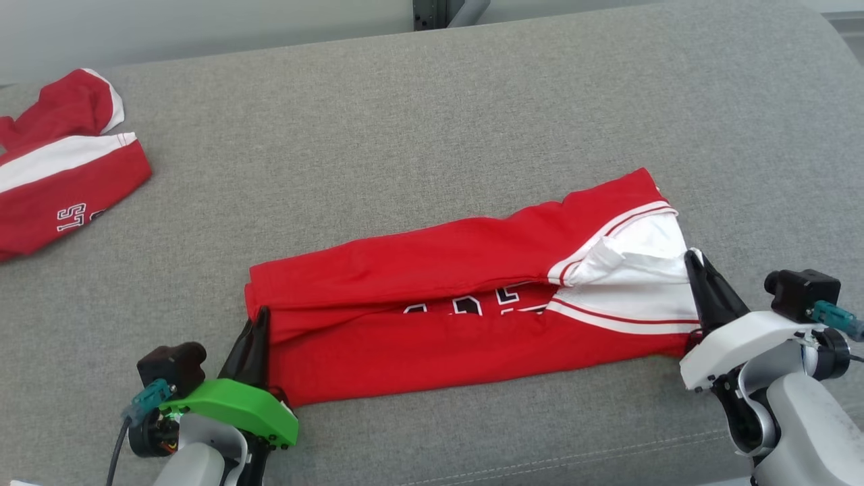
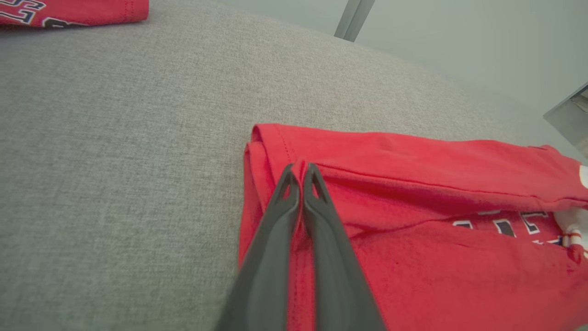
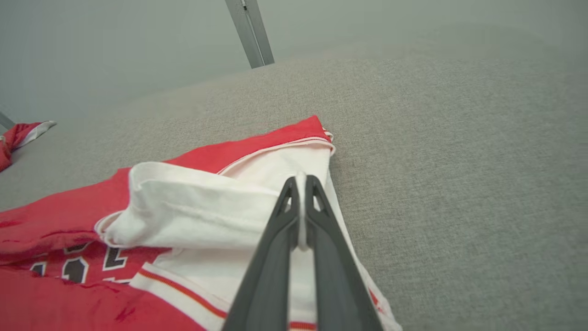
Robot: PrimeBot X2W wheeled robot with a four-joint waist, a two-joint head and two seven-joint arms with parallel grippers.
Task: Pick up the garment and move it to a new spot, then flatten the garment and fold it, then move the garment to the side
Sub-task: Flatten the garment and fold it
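A broad grey upholstered cushion (image 1: 432,121) spreads out before me, its weave coarse and even. At ten o'clock on it lies a spare red jersey (image 1: 61,182), crumpled, with a white band across it and white-edged lettering (image 1: 71,217) low on its front. My left wrist view catches the jersey's hem (image 2: 73,11) at eleven o'clock, and my right wrist view shows one end of the jersey (image 3: 18,135) at nine o'clock. A stitched seam (image 1: 607,455) crosses the cushion at five o'clock. Past the far edge, at twelve o'clock, a grey metal post (image 1: 432,13) stands before a pale wall (image 1: 202,30).
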